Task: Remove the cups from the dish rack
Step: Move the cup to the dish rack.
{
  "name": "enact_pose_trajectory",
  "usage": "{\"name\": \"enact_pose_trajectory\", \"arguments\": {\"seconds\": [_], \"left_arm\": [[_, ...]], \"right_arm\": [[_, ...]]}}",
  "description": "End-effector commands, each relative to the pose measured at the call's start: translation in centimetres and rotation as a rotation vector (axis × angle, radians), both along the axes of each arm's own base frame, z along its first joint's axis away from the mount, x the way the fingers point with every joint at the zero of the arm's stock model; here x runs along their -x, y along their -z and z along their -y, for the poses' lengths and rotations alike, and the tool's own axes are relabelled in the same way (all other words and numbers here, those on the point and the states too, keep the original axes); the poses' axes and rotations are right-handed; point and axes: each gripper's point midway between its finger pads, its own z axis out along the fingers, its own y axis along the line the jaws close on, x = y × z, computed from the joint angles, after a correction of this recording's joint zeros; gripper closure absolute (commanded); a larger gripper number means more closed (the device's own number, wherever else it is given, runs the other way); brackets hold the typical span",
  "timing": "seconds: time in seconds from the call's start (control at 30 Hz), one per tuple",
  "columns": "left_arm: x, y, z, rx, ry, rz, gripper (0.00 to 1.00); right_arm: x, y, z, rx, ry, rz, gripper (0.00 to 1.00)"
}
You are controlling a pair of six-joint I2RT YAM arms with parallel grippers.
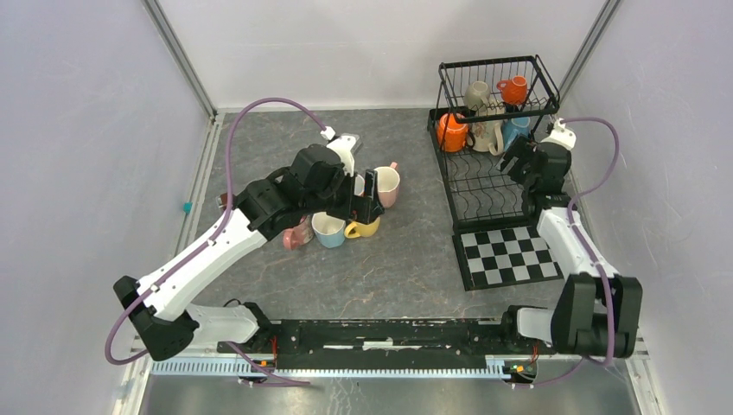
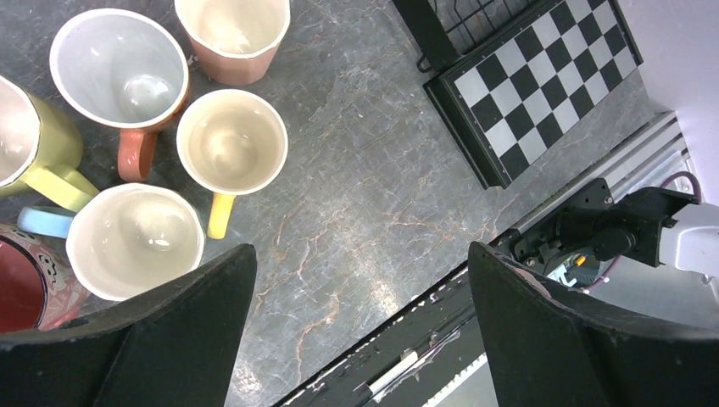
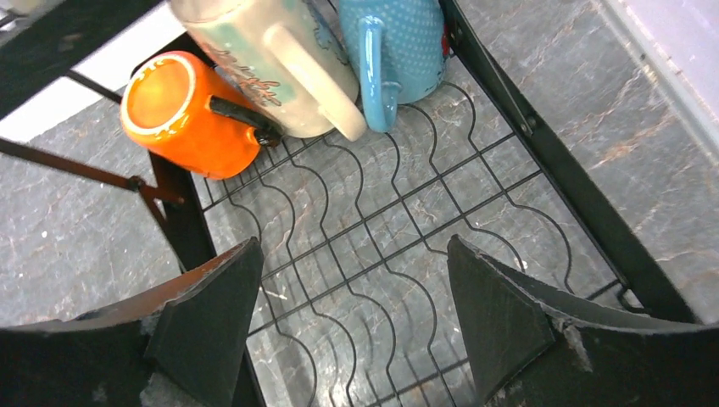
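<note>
The black wire dish rack stands at the far right. Its upper tier holds a grey-olive cup and an orange cup. Its lower tier holds an orange cup, a cream cup and a blue cup, all standing upside down. My right gripper is open and empty over the bare lower-tier wires, short of those cups. Several cups stand upright in a cluster on the table, among them a pink one and a yellow-handled one. My left gripper is open and empty above the table, just right of the cluster.
A black-and-white checkered mat lies in front of the rack. The black rail with both arm bases runs along the near edge. Grey walls close in the left and right sides.
</note>
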Motion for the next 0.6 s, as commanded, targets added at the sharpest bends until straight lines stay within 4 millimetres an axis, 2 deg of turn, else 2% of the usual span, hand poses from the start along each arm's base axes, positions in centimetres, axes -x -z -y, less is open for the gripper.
{"name": "enact_pose_trajectory", "arguments": {"seconds": [0.0,0.27,0.4,0.57], "left_arm": [[-0.3,-2.1,0.1,0.038,0.043,0.093,0.0],[0.1,-2.3,0.5,0.056,0.071,0.091,0.0],[0.2,-2.6,0.6,0.066,0.082,0.099,0.0],[0.3,-2.7,0.8,0.073,0.094,0.1,0.0]], "right_arm": [[-3.4,-0.6,0.4,-0.126,-0.01,0.098,0.17],[-7.8,1.0,1.9,-0.247,0.053,0.098,0.32],[-9.9,2.2,2.6,-0.302,0.101,0.091,0.36],[-11.1,4.3,3.4,-0.368,0.154,0.082,0.41]]}}
